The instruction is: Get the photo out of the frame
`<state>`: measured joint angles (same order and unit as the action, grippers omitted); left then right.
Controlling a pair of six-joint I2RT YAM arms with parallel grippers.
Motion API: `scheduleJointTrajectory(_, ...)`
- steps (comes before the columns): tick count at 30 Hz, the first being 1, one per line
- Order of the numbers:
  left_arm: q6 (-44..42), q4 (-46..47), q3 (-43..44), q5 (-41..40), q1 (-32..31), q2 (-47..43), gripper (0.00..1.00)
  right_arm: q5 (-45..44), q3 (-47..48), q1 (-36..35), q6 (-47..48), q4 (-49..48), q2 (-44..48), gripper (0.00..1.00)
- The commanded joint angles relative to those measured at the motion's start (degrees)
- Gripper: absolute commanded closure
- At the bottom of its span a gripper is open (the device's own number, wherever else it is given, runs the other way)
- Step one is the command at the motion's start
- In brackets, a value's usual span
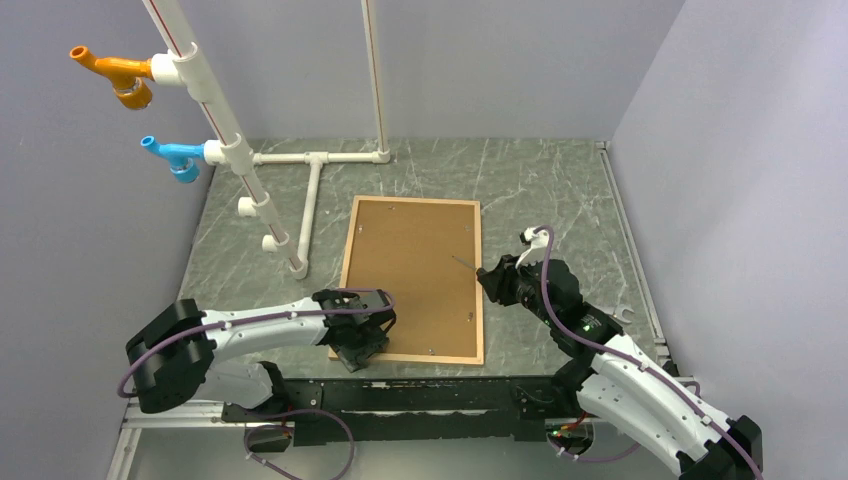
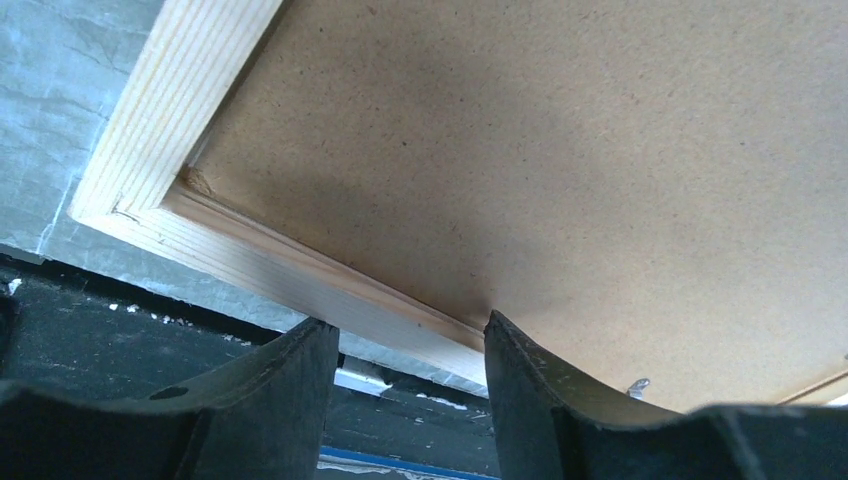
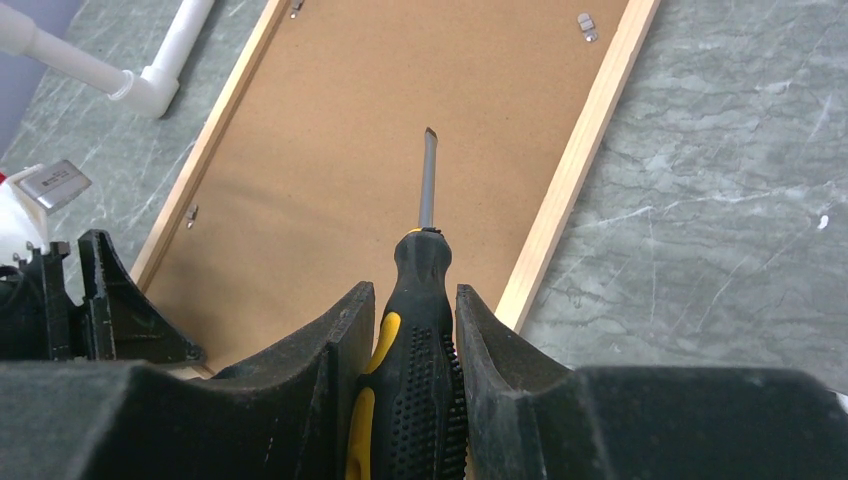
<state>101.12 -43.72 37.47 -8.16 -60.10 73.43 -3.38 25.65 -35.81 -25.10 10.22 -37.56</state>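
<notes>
I see the frame (image 1: pixel 430 356) in pale yellowish wood with straight grain lines. Inside the frame, the photo (image 1: pixel 410 260) shows a plain brown back with tiny dark specks. Under the frame, the table (image 1: pixel 560 190) is grey-green marble, white veins. Over the frame, the screwdriver (image 3: pixel 415 340) has a black-yellow handle and grey shaft. Left of the frame, the pipes (image 1: pixel 312 195) are white, with fittings in orange (image 1: pixel 115 72) and blue (image 1: pixel 172 155).

Top view looks down from behind; both close wrist views share the frame (image 1: pixel 481 280).
</notes>
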Motion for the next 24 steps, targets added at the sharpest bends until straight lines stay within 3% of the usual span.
scheduleJointTrajectory(1, 42.0, -8.0, 2.9, -2.2, -0.2, 3.0, 0.43, 0.7, 0.3, -0.1, -0.3, -2.9, 1.7, 1.0)
scheduleJointTrajectory(7, 36.4, -13.1, 8.0, -5.9, -0.3, 8.3, 0.51, 0.8, 0.1, -0.2, -0.3, -2.8, 2.6, 1.0)
scheduleJointTrajectory(14, 25.9, -18.8, 15.0, -17.4, 0.3, 12.7, 0.59, 0.7, 0.2, -0.1, -0.4, -2.5, 3.0, 1.0)
scheduleJointTrajectory(18, 13.6, -15.0, 16.0, -22.6, 3.6, 12.9, 0.65, 1.1, 0.6, -0.1, -0.3, -2.0, 2.8, 1.0)
scheduleJointTrajectory(20, 6.3, -11.8, 15.8, -22.9, 6.6, 12.8, 0.72, 1.4, 0.8, -0.2, -0.2, -1.8, 2.8, 1.0)
scheduleJointTrajectory(24, -6.9, -4.8, 14.6, -22.4, 10.9, 13.0, 0.76, 1.6, 0.9, -0.1, -0.2, -1.8, 2.7, 1.0)
